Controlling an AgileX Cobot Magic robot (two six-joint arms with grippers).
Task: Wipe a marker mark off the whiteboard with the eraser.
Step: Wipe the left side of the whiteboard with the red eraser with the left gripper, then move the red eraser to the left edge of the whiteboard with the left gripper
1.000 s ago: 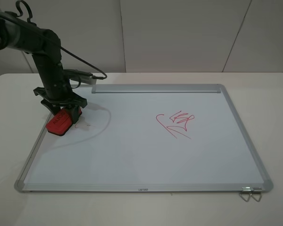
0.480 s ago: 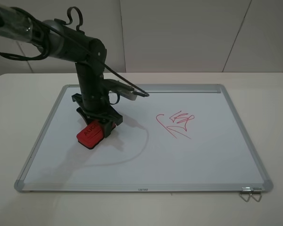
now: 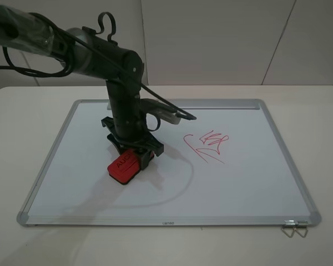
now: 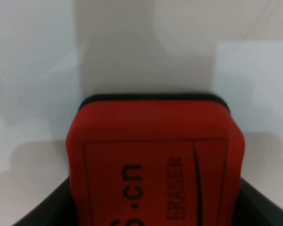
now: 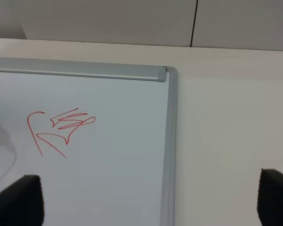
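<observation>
The whiteboard (image 3: 255, 188) lies flat on the table. My left gripper (image 3: 132, 156) is shut on the red eraser (image 3: 124, 165), which rests on the board's left-centre; the left wrist view shows the eraser (image 4: 155, 155) filling the space between the dark fingers (image 4: 40, 214). The marker mark (image 3: 215, 138), a compact red zigzag, sits right of the eraser with a gap of bare board between them. It also shows in the right wrist view as the marker mark (image 5: 71, 120). My right gripper (image 5: 148, 200) is open, held up off the board's near side; it is out of the high view.
A wider red scribble (image 3: 198, 149) with a hooked curve lies just left of and below the zigzag. The grey tray strip (image 3: 211, 103) runs along the far edge. A metal clip (image 3: 295, 227) sits at the near right corner. The left arm's cable (image 3: 169, 108) sticks out rightward.
My left arm has carried the eraser from the board's left edge rightward across the board, closer to the red scribbles. The scribbles look unchanged.
</observation>
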